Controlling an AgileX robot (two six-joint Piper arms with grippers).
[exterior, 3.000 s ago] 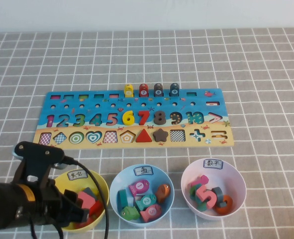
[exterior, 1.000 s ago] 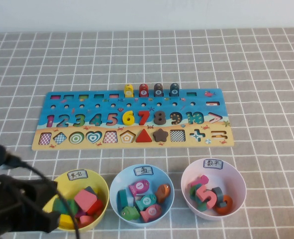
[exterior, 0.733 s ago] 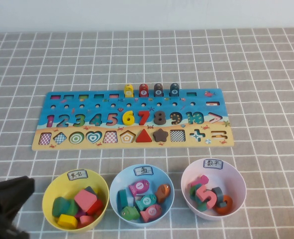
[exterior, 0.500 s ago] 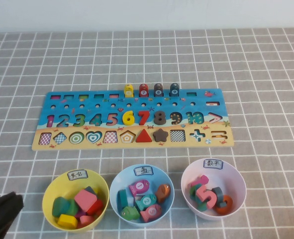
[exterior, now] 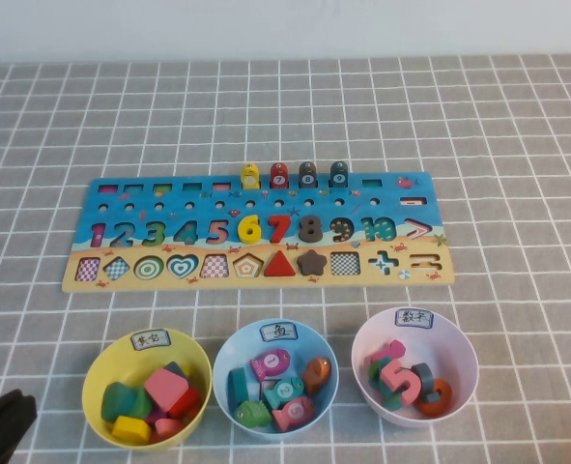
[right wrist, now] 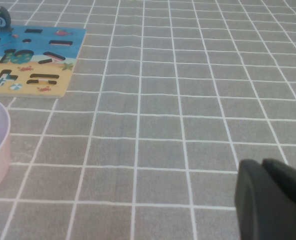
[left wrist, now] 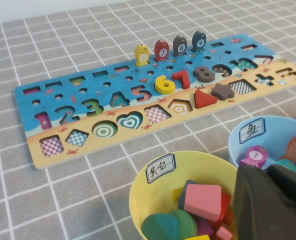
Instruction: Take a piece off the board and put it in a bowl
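The board point(exterior: 169, 208) lies across the middle of the table; its pentagon cut-out point(exterior: 249, 265) is empty. The yellow bowl point(exterior: 97, 372) stands in front of the board's left end and holds several coloured blocks, among them a yellow block point(exterior: 130, 428) whose shape I cannot tell. My left gripper point(exterior: 0, 425) is at the near left corner, left of the yellow bowl. In the left wrist view it point(left wrist: 263, 172) is shut and empty, beside the yellow bowl point(left wrist: 198, 160). My right gripper point(right wrist: 260, 165) is shut and empty over bare table, out of the high view.
A light blue bowl point(exterior: 229, 353) with fish pieces and a pink bowl point(exterior: 459, 338) with numbers stand right of the yellow bowl. On the board remain a red triangle point(exterior: 279, 263), a brown star point(exterior: 310, 261), numbers and fish pegs point(exterior: 250, 175). The board's right end point(right wrist: 52, 87) shows in the right wrist view.
My left arm has drawn back from over the yellow bowl to the near left corner. The bowl's contents, including a yellow block, now show fully.
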